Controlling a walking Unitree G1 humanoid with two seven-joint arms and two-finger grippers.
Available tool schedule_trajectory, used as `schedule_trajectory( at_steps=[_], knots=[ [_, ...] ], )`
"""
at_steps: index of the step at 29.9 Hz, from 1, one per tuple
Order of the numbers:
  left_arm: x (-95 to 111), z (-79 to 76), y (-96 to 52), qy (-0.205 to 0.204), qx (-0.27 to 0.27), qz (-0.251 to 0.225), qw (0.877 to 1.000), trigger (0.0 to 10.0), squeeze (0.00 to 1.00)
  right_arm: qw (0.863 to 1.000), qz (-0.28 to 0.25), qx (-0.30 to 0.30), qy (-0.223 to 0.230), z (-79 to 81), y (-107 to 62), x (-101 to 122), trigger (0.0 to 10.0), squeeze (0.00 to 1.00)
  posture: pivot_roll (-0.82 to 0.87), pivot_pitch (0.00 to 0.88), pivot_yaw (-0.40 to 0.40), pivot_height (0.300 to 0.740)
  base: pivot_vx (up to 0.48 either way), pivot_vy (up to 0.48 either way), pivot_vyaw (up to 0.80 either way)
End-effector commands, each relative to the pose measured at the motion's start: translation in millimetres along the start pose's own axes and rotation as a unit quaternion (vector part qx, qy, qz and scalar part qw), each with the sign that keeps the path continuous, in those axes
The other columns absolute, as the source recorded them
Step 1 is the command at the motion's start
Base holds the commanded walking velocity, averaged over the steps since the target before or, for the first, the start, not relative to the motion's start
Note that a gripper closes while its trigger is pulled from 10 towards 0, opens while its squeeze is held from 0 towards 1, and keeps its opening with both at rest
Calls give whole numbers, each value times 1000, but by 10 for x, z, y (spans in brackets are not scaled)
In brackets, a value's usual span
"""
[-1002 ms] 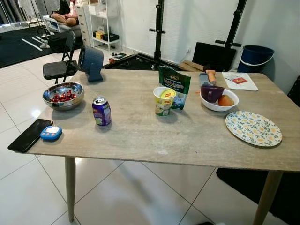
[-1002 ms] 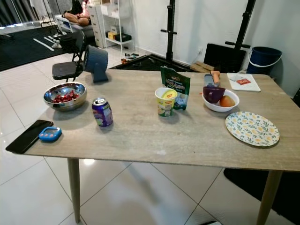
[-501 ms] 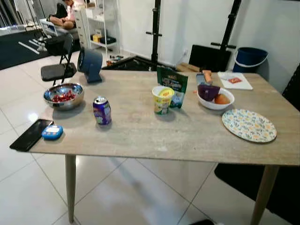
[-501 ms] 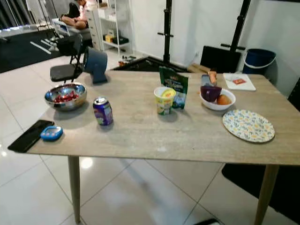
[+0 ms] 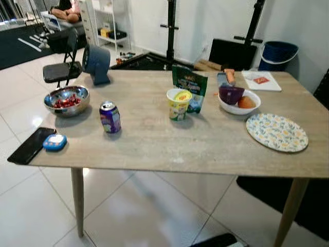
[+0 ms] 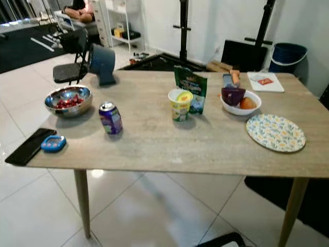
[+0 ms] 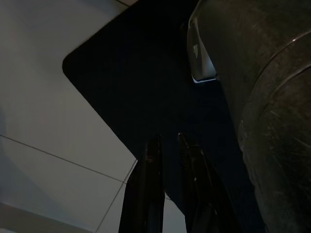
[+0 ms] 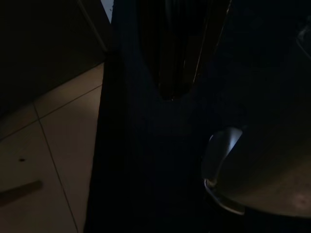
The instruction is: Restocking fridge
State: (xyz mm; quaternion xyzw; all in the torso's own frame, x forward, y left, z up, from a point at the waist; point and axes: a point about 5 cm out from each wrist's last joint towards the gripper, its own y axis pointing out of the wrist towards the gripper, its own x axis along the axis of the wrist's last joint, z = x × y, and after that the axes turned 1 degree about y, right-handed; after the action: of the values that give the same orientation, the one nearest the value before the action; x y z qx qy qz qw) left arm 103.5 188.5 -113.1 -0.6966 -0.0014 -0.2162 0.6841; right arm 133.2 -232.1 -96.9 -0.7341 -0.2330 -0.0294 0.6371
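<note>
1. My left gripper (image 7: 165, 145) hangs idle at my side, pointing down at pale floor tiles and a dark mat; its two black fingers lie nearly together with a thin gap, and nothing is between them.
2. My right gripper (image 8: 177, 73) also hangs low over dark mat and tile. That view is too dim for me to tell how far the fingers stand apart, and I see nothing held.
3. Everything to restock sits on the desk (image 5: 216, 149), ahead of and well above both grippers, so neither is near any item yet.
4. Across the desk, from my left to my right: a steel bowl of red fruit (image 5: 66, 100), a purple can (image 5: 110, 117), a yellow-lidded cup (image 5: 178, 104) just in front of a green pouch (image 5: 190, 87), then a white bowl (image 5: 239, 102) holding something purple and an orange fruit.
5. The can stands upright, its long axis vertical, ahead on my left. I judge the left arm the nearer one for it, with a side-on grasp. The cup and pouch lie about centre; the white bowl favours the right arm.
6. A patterned plate (image 5: 276, 132), a phone (image 5: 31, 145) and a small blue device (image 5: 54, 141) lie near the desk's edges; I doubt they belong in a fridge.
7. The head views give the whole desk layout; the wrist views add the floor beneath me and my grippers.
</note>
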Motion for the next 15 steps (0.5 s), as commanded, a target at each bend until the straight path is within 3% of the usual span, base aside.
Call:
schedule_trajectory(
  at_steps=[1, 2, 6, 7, 9, 12, 15],
  knots=[
    [383, 35, 12, 18, 36, -72, 997, 10000, 0, 1000, 7, 3, -14, 68, 5, -28, 10000, 0, -70, 156, -4, 740, 0, 0, 0],
    [371, -3, 19, 31, 31, -66, 997, 10000, 0, 1000, 17, -8, -24, 36, -2, -79, 10000, 0, -55, 106, -24, 740, 0, 0, 0],
    [444, -25, 22, 38, 25, -76, 996, 10000, 0, 1000, 8, -23, 6, -52, -12, -62, 10000, 0, -42, 94, -23, 740, 0, 0, 0],
    [493, 5, 16, 51, 26, -82, 995, 10000, 0, 1000, 6, -30, -1, -80, -11, -29, 10000, 0, -35, 174, -22, 740, 0, 0, 0],
    [481, 88, 3, 74, 32, -76, 994, 10000, 0, 999, 10, -49, -10, -102, -9, -12, 10000, 0, -36, 127, -52, 740, 0, 0, 0],
    [334, 186, -16, 40, 38, -57, 997, 10000, 0, 999, -5, -21, -43, -13, 6, 61, 10000, 0, -48, 134, -30, 740, 0, 0, 0],
    [237, 151, -12, 48, 34, -43, 997, 10000, 0, 998, -2, -28, -48, -20, 4, 42, 10000, 0, -54, 116, -18, 740, 0, 0, 0]
  ],
)
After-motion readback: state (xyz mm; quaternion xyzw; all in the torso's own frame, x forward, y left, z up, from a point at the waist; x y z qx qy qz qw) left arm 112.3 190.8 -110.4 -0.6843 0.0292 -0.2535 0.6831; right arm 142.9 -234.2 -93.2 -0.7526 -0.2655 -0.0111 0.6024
